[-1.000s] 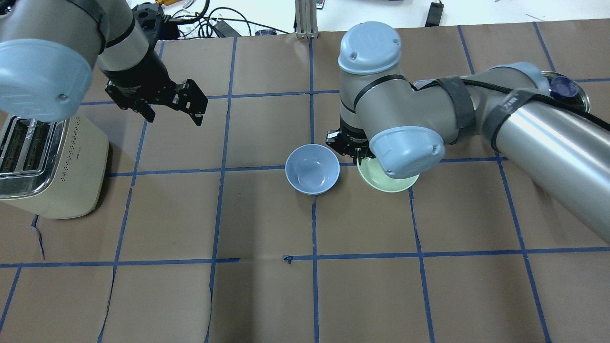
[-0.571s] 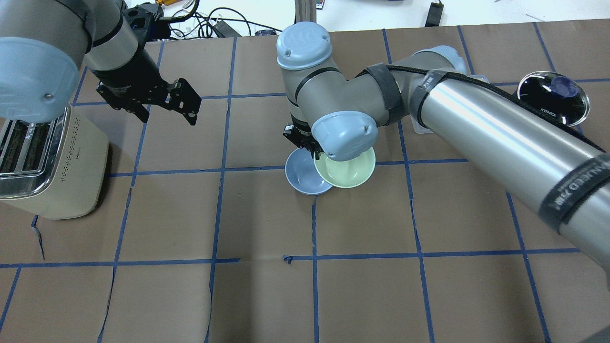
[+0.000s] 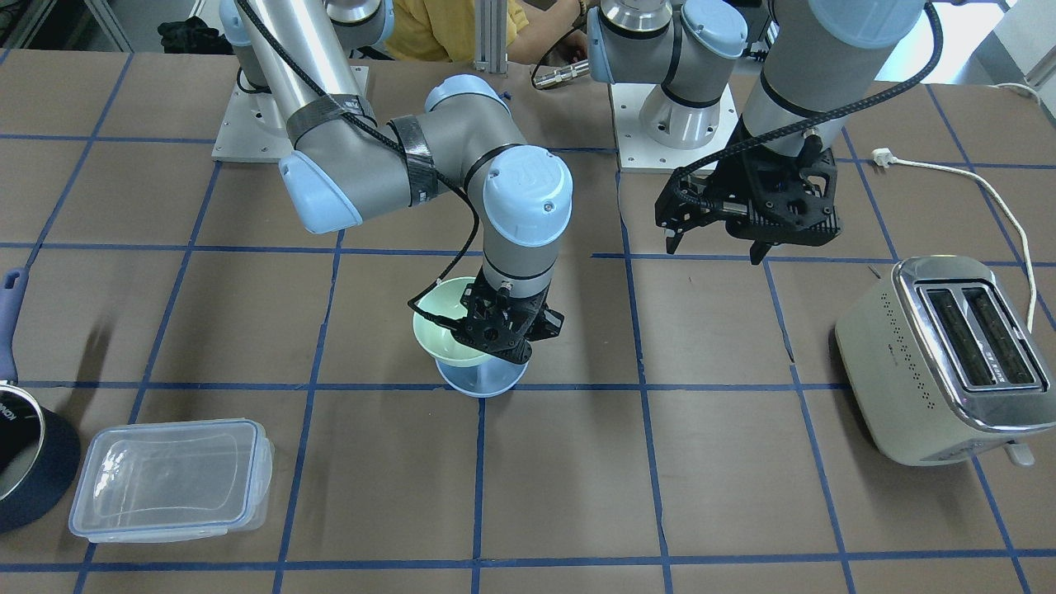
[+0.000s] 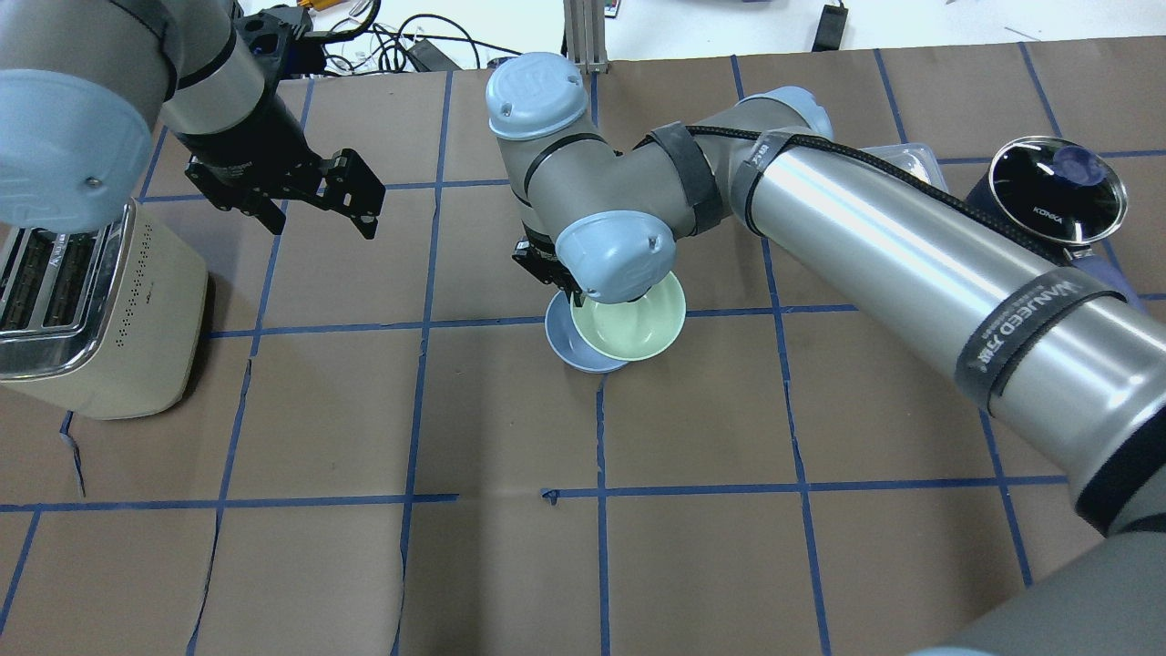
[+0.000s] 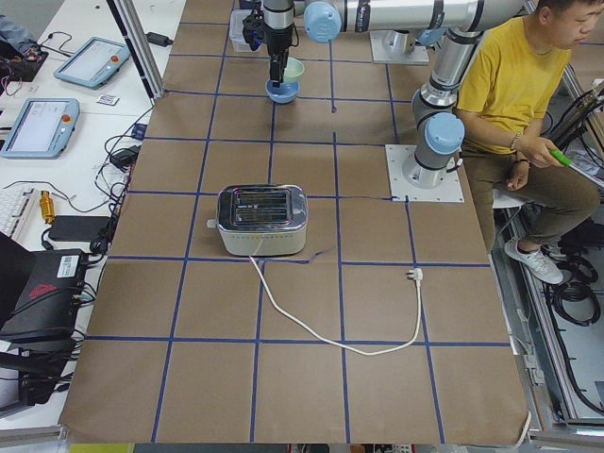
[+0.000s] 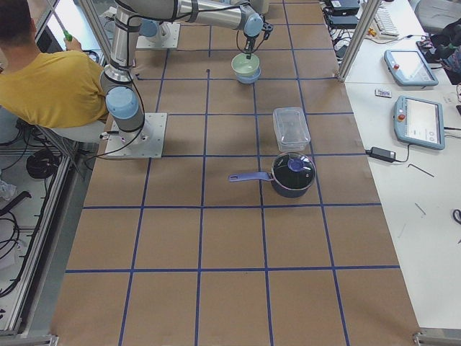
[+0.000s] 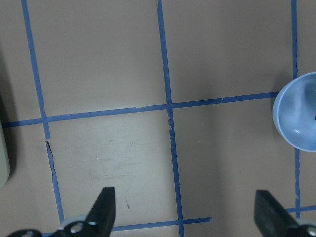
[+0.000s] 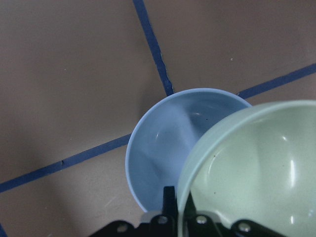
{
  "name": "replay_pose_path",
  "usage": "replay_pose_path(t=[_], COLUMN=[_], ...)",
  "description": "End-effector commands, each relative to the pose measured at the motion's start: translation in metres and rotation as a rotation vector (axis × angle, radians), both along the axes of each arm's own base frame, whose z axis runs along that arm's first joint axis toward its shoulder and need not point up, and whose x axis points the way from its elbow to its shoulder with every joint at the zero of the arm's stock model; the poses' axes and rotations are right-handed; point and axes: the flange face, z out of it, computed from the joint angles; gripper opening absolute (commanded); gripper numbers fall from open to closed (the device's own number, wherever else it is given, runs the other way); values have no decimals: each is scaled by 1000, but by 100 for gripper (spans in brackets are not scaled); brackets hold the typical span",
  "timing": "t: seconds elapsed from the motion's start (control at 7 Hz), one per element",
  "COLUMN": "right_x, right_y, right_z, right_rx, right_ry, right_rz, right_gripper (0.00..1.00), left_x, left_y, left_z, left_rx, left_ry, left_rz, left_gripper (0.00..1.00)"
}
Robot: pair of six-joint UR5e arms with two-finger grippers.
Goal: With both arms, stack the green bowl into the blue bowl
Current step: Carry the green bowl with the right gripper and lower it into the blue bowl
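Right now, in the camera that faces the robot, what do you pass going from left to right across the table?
You pass the dark pot → clear plastic box → green bowl → left gripper → toaster.

Robotics lab: teach pendants [image 6: 420,121], taped-grid table [image 6: 230,238]

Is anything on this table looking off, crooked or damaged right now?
The green bowl, gripped at its rim by the right gripper, hangs off-centre over the blue bowl, not nested. The brown paper cover is torn beside the toaster.
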Motion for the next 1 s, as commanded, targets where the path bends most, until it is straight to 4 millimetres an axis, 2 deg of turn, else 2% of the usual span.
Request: replay_pose_path(t=[0.0, 0.14, 0.29, 0.43, 0.71, 0.86], right_x=[5, 4, 4, 3, -3, -3], right_y=[0, 1, -1, -1, -8, -19], right_z=[-6, -8, -7, -5, 5, 21], right_rx=[24, 27, 17, 15, 2, -31], right_ry=[-29, -27, -24, -20, -25, -36], right_rz=[-5, -6, -3, -4, -5, -5], right_gripper=[0, 1, 85, 100, 100, 100], left_x=[0, 0, 0, 0, 1, -1], left_y=[-1, -2, -2, -1, -5, -6], left_z=[5, 4, 6, 18, 26, 24], left_rx=[-11, -10, -14, -39, -53, -50], left_ry=[-1, 0, -1, -8, -11, -8], left_rz=[2, 2, 2, 2, 2, -1], left_gripper=[100, 100, 100, 100, 100, 100])
